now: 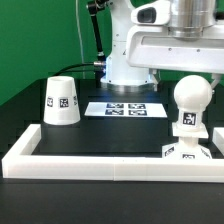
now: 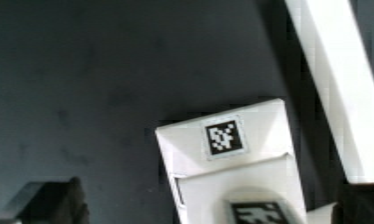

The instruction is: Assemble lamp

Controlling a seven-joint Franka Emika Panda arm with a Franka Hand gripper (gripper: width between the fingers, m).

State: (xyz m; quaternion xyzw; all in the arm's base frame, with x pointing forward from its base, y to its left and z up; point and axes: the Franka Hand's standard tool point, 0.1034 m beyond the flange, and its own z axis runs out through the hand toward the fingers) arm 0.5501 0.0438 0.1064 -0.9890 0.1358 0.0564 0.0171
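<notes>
The white round bulb (image 1: 189,98) stands upright on the small flat base (image 1: 187,151), at the exterior view's right, close to the front rail. The tapered shade (image 1: 61,101) stands alone at the exterior view's left, its wide end down. My gripper (image 1: 187,70) hangs just behind the bulb, open and empty. In the wrist view the base (image 2: 221,140) with its tag lies between my dark fingertips (image 2: 51,200). A tagged part of the bulb (image 2: 258,212) shows at the picture's edge. The gripper (image 2: 210,208) touches nothing.
A long white border rail (image 1: 110,160) runs along the front and up both sides, right next to the base; it also shows in the wrist view (image 2: 335,60). The marker board (image 1: 127,108) lies flat at the back middle, before the robot's white pedestal (image 1: 125,55).
</notes>
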